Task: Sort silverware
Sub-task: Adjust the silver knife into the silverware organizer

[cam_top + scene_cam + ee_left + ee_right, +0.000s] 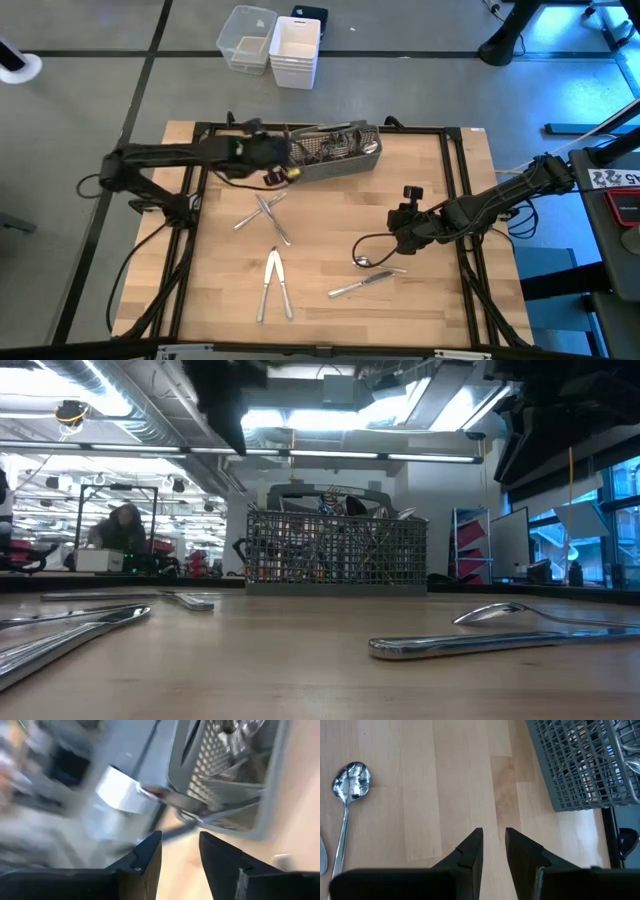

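The grey wire-mesh caddy (335, 152) stands at the table's far edge with several pieces of silverware inside. My left gripper (180, 840) hangs open, with nothing between its fingers, just off the caddy's left end (235, 775). Loose silverware lies flat on the wood: two crossed pieces (265, 212), a pair (273, 285), a spoon (362, 262) and a knife (360, 285). My right gripper (494, 832) hovers open above bare table right of centre. The spoon (350, 785) lies off to one side of it and the caddy (590, 760) lies farther off.
Black frame rails (455, 200) run along the table's sides. White plastic bins (275, 45) sit on the floor beyond the far edge. In the low view the knife (500, 643) and the spoon (500, 612) lie in front of the caddy (335, 550), and a person is seated in the room behind.
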You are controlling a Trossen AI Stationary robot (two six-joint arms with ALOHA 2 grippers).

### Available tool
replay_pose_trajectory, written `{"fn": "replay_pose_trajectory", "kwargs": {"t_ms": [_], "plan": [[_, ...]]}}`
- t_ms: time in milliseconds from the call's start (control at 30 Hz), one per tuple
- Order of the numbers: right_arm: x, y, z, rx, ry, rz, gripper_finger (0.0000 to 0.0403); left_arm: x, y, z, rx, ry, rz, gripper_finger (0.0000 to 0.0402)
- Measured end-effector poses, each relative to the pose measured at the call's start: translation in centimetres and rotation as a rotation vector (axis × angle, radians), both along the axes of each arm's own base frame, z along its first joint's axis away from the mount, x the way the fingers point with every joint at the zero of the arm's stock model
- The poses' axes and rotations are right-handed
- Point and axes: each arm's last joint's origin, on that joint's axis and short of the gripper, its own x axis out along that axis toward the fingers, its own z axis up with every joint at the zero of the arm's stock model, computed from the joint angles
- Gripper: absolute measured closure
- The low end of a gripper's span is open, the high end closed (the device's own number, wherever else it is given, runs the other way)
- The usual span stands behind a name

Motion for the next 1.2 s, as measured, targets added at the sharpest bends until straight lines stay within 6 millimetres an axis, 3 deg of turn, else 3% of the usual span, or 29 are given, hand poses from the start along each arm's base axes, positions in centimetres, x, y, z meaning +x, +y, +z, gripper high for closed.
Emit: {"fn": "replay_pose_trajectory", "kwargs": {"t_ms": [233,433,767,1200], "plan": [[0.0,0.0,0.0,0.0,-0.001,0.0,0.032,-3.8,-0.5,1.5,-0.294,-0.4,0.401,0.0276],[0.0,0.0,0.0,0.0,-0.001,0.0,0.032,-3.9,0.0,1.2,-0.36,-0.61,0.665,0.0276],[0.0,0.0,0.0,0.005,0.002,0.002,0.032,-3.6,2.6,0.6,-0.34,-0.684,0.815,0.0276],[0.0,0.0,0.0,0.004,0.003,0.002,0.032,-2.7,5.2,0.2,-0.323,-0.744,0.847,0.0276]]}}
